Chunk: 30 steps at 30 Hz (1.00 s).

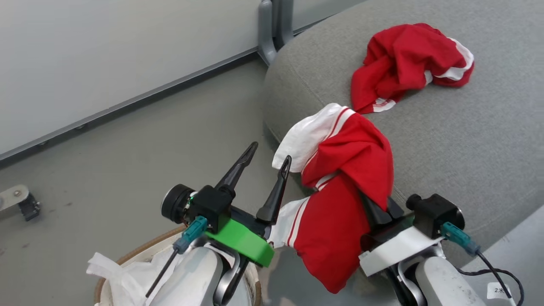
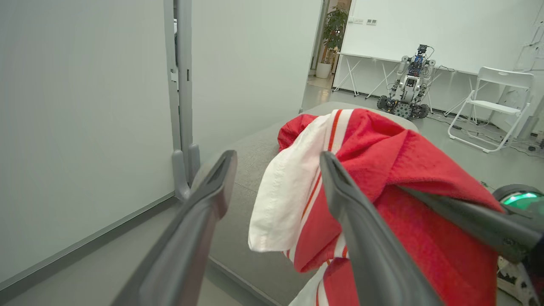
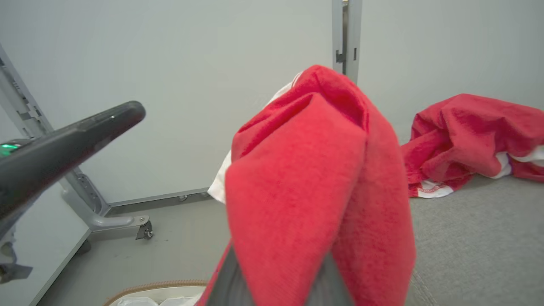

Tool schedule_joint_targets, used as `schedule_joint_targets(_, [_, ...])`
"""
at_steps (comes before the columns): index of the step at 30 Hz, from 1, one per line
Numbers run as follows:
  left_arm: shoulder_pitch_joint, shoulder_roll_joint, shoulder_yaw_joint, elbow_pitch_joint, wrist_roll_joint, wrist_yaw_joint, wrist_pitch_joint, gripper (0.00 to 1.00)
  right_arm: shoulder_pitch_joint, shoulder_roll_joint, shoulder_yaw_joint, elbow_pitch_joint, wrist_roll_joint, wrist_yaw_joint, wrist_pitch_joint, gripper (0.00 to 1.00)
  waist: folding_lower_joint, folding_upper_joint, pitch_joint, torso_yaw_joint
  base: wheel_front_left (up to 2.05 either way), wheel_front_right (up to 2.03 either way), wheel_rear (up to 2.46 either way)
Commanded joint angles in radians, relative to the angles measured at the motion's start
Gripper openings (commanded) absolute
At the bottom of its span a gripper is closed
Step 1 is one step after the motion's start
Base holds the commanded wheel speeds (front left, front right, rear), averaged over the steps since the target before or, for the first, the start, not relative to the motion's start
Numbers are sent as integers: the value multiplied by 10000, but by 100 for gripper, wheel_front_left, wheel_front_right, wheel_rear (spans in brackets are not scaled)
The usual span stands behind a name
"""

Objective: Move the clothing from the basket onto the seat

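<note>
My grey seat [image 1: 467,140] has bare cushion along its near edge and right side. One crumpled garment [image 1: 408,59] lies toward its far edge. The hanging garment [image 1: 348,170] droops over the seat's near left corner, clenched in my right claw [image 1: 380,210], whose fingertips are buried in cloth. The basket [image 1: 140,250] rim sits under my left forearm. My left claw [image 1: 271,152] is released, fingers spread and raised.
</note>
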Motion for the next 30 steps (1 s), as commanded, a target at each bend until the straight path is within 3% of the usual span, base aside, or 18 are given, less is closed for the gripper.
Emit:
schedule_joint_targets(1, [-86, 165, -65, 78, 33, -23, -5, 100, 141, -11, -188, -127, -53, -14, -25, 0, 0, -1, 436, -769, 0, 0, 0])
schedule_joint_targets(7, [-306, 357, -546, 305, 86, -24, -7, 100, 318, -8, -1050, -486, -337, -14, -25, 0, 0, -1, 766, -831, 0, 0, 0])
schedule_joint_targets(13, [-481, 558, -659, 420, 104, -12, -5, 100, -978, -433, -2189, -788, -779, -14, -25, 0, 0, -1, 1331, -856, 0, 0, 0])
schedule_joint_targets(16, [-554, 690, -660, 483, 88, -13, -7, 100, -2278, -1190, -2529, -688, -977, -14, -25, 0, 0, -1, 1700, -856, 0, 0, 0])
schedule_joint_targets(23, [-931, 1046, -817, 402, -7, -13, -5, 100, -5479, -3615, -2575, 343, -1547, -14, -23, 0, 0, -1, 2714, -412, 0, 0, 0])
schedule_joint_targets(30, [-1544, 1308, -1042, 352, 4, -14, -7, 100, -7756, -5002, -3032, 1898, -1749, -14, -23, 0, 0, -1, 3717, 297, 0, 0, 0])
